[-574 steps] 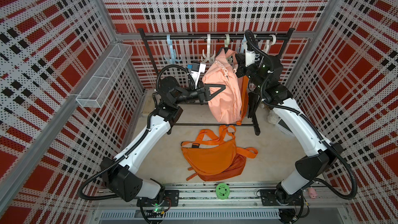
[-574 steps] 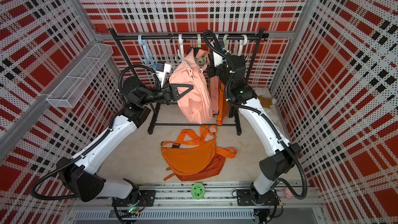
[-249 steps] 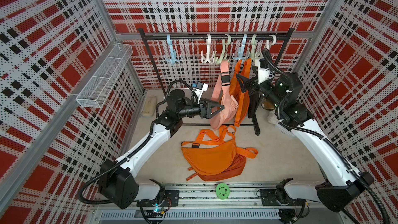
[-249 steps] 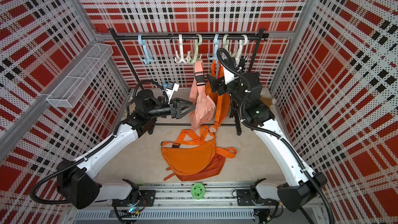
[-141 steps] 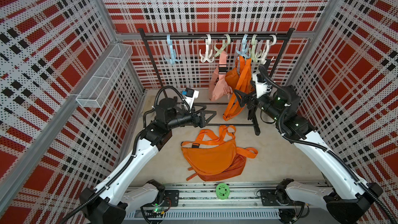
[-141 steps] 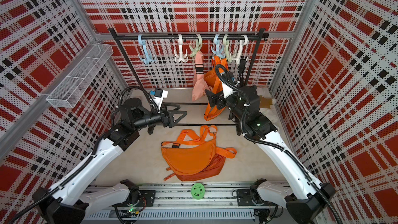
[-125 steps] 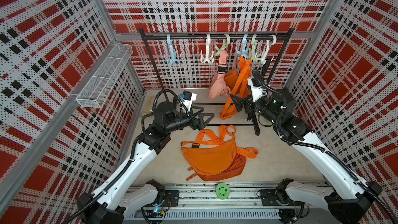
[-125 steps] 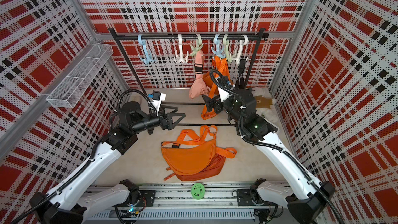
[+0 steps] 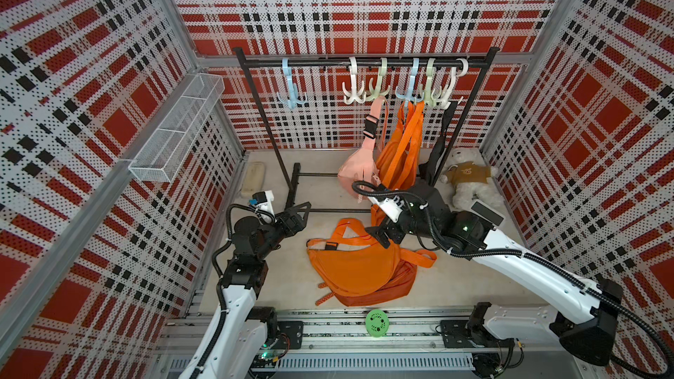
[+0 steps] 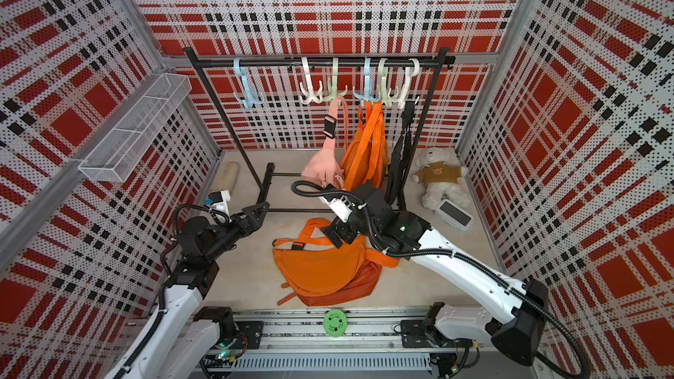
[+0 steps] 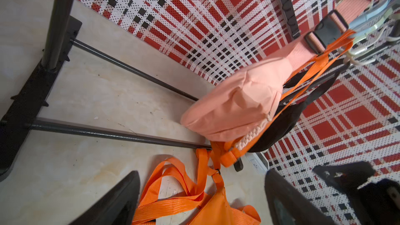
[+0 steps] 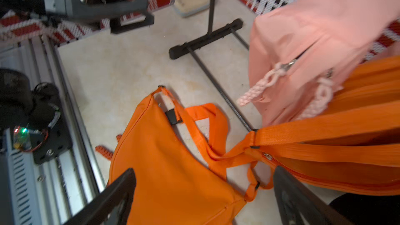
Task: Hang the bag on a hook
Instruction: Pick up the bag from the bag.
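pink bag (image 9: pixel 355 173) hangs by its strap from a pale green hook (image 9: pixel 379 85) mid-rail on the rack (image 9: pixel 321 63) | left gripper (image 9: pixel 304 210) jaws spread, empty, near the rack's foot | right gripper (image 9: pixel 379 235) jaws spread, empty (above the orange bag (image 9: pixel 350 267) on the floor)

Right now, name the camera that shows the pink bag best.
The left wrist view: the pink bag is large and sharp there, from pouch to buckle. In both top views the bag hangs small, its lower edge behind the right arm's cable. The right wrist view crops it, blurred.
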Tool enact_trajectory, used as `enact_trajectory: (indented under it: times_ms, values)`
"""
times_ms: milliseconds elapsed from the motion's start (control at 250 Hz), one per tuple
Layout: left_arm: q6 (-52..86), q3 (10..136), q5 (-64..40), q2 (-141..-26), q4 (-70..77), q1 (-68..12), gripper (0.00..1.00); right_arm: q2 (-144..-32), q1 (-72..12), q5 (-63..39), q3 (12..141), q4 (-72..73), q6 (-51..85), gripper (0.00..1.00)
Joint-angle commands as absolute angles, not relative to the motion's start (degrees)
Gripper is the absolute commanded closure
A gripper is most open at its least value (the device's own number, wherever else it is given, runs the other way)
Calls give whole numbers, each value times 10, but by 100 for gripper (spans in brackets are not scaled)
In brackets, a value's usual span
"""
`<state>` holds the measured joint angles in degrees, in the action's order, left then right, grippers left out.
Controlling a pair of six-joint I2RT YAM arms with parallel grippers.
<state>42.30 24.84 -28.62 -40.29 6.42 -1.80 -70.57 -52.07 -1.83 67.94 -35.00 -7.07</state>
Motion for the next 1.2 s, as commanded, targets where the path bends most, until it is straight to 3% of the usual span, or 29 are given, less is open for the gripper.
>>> enact_trajectory:
  times_ms: [0,436,672,796,844,885,953,997,1197]
  values:
    - [459,245,-303,-376,105,-10,8,-715,-550,-24,664,-410,-69,0]
    - [439,252,-289,-312,56,-49,8,-851,-650,-7,666,-440,-31,0]
    - [384,291,-223,-264,-54,-78,8,-945,-690,-23,678,-426,-18,0]
    - [385,284,-177,-218,-74,-79,8,-972,-698,-13,669,-388,-2,6]
    - [385,285,-167,-206,-82,-79,8,-981,-698,10,668,-381,6,15]
    - [383,288,-162,-197,-93,-78,8,-990,-699,41,670,-382,13,28]
    - [376,294,-162,-190,-102,-80,8,-1003,-698,62,680,-394,18,82]
    - [374,295,-164,-185,-100,-81,8,-999,-700,54,681,-393,17,100]
    - [374,301,-162,-172,-98,-83,8,-918,-702,25,667,-352,21,100]
